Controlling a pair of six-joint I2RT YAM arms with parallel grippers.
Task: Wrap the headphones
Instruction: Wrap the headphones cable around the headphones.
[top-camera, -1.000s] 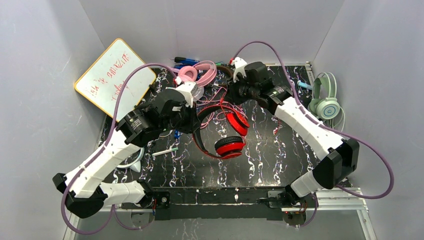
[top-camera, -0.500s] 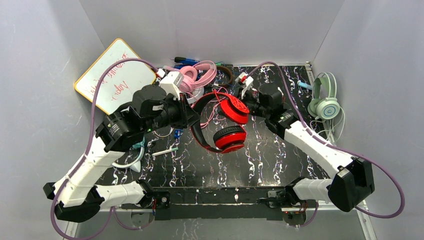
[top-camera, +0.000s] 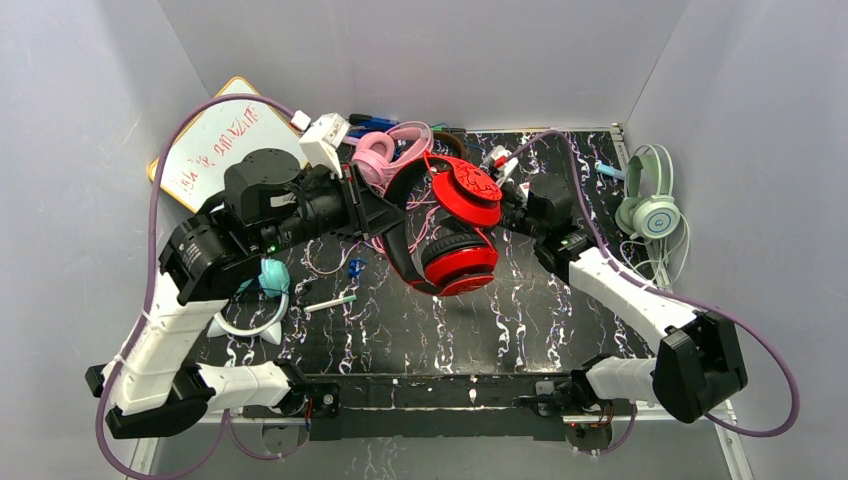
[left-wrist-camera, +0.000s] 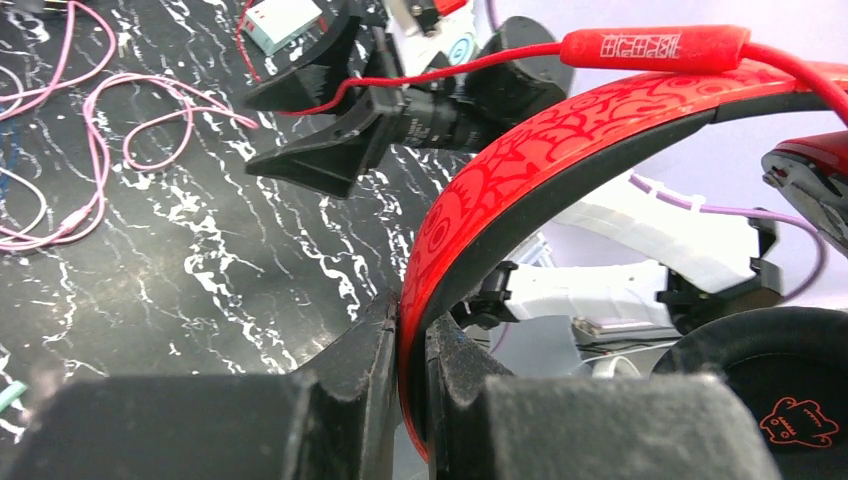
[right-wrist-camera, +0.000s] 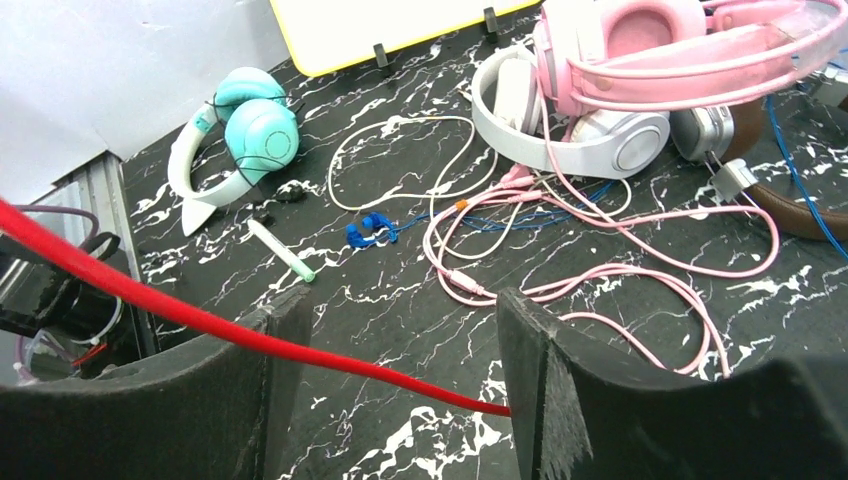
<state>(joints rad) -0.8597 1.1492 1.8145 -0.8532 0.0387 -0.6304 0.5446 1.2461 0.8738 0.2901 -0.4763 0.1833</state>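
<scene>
red headphones (top-camera: 455, 235) hang above the black marbled table (top-camera: 560, 300) near its middle, with the patterned headband pinched tight between the fingers of the left gripper (left-wrist-camera: 410, 350) and both cups dangling free. the right gripper (right-wrist-camera: 400, 340) has its jaws spread apart and grasps nothing, while the red cord (right-wrist-camera: 200, 320) runs across the gap to one finger. pink headphones (top-camera: 385, 148) lie at the back, a teal pair (right-wrist-camera: 250, 135) on the left and a mint green pair (top-camera: 650, 200) by the right edge.
</scene>
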